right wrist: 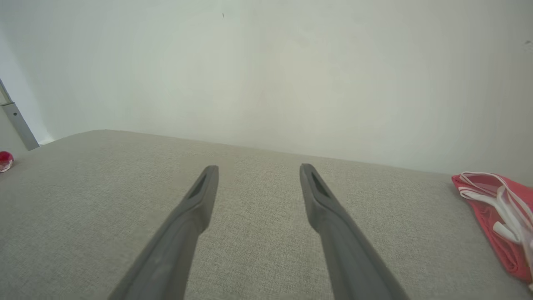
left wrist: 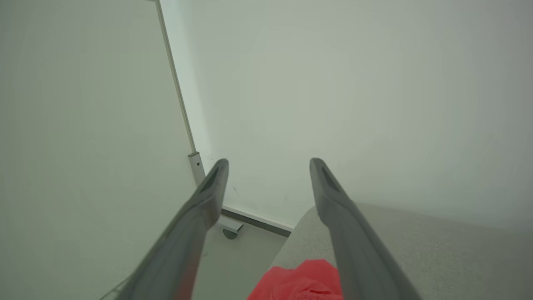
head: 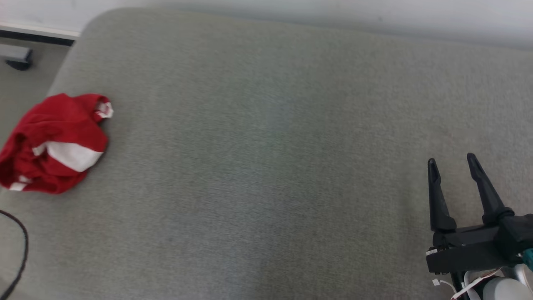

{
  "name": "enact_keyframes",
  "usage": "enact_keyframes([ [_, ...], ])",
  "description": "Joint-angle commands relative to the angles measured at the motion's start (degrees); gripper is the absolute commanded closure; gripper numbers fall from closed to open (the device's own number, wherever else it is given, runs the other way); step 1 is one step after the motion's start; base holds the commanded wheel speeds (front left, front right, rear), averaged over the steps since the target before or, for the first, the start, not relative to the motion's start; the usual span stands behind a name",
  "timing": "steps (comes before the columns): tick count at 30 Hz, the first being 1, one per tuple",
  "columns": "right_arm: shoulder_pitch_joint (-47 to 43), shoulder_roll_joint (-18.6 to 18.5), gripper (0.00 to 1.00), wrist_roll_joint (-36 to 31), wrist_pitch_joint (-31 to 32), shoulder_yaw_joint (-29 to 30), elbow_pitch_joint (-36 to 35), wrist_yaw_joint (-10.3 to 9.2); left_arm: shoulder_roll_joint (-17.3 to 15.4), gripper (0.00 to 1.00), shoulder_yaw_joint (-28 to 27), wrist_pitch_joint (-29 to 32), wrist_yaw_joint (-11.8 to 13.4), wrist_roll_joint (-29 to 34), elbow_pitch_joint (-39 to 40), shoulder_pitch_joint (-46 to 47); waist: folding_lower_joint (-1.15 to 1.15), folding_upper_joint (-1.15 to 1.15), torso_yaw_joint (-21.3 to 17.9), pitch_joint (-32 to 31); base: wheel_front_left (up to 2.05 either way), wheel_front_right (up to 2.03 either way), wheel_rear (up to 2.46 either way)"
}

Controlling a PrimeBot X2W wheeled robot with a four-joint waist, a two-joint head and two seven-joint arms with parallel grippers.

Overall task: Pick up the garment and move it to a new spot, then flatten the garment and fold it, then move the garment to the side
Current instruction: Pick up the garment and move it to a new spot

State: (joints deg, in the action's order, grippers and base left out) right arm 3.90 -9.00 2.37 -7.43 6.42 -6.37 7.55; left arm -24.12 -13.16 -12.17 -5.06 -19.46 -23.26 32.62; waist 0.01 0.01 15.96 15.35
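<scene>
1. Right gripper point(head: 452, 160): 2 long dark fingers spread apart, nothing between them. It sits at the lower right of the head view, tips pointing up that view, over bare cloth of the padded surface point(head: 266, 166).

2. Left gripper point(left wrist: 270, 162): 2 fingers apart, empty. In the left wrist view the tips point at the wall point(left wrist: 354, 83), above the rounded end of the padded surface.

3. Garment point(head: 54, 143): red with white patches, crumpled in 1 heap. It lies at the left end of the padded surface, close to the edge, and well apart from the right gripper, with the bare surface between them. In the left wrist view a red edge of it shows at the bottom between the left gripper's fingers, partly behind the right-hand finger; the tips reach well past it.

4. Padded surface: grey woven cover, rounded far-left corner.

5. Second cloth point(right wrist: 495, 216): red with white trim, lying on the padded surface at the right edge of the right wrist view, apart from the right gripper's fingers.

6. Cable point(head: 21, 250): black, curving at the lower left of the head view.

7. Panel point(left wrist: 83, 125): pale, metal-edged, standing on a caster point(left wrist: 229, 233) beside the surface's end.
</scene>
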Motion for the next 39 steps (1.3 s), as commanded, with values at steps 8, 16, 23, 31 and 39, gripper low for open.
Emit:
enact_keyframes([
  [8, -0.30, 0.56, 0.00, -0.48, 1.68, 0.70, -5.54, -0.15, -3.54, 0.00, -0.52, 5.44, -1.07, -3.76, -14.62, 6.24, -0.01, -0.01, -9.00, 9.48, 0.00, 0.00, 0.00],
  [16, -0.40, 0.39, 0.00, -0.33, 1.85, 1.13, -6.53, -0.15, -4.80, 0.00, 0.53, 10.28, -1.87, -6.68, -24.50, 9.10, -0.01, -0.01, -9.66, 10.30, 0.00, 0.00, 0.00],
  [23, -0.37, 0.80, 0.00, -1.10, 2.38, 0.77, -6.90, -0.15, -4.53, 0.00, 2.17, 24.94, -2.46, -11.42, -32.86, 11.59, -0.01, -0.01, -9.85, 9.56, 0.00, 0.00, 0.00],
  [31, -0.31, 0.46, 0.00, -1.12, 3.07, 0.17, -7.22, -0.15, -4.86, 0.58, 3.86, 35.91, -2.38, -15.10, -38.27, 12.26, -0.01, -0.01, -10.29, 8.82, 0.00, 0.00, 0.00],
  [39, -0.34, 0.95, 0.00, -1.10, 3.36, -0.04, -7.05, -0.15, -4.90, 1.00, 5.96, 30.26, -2.44, -17.66, -34.62, 12.19, -0.01, -0.01, -10.72, 7.72, 0.00, 0.00, 0.00],
])
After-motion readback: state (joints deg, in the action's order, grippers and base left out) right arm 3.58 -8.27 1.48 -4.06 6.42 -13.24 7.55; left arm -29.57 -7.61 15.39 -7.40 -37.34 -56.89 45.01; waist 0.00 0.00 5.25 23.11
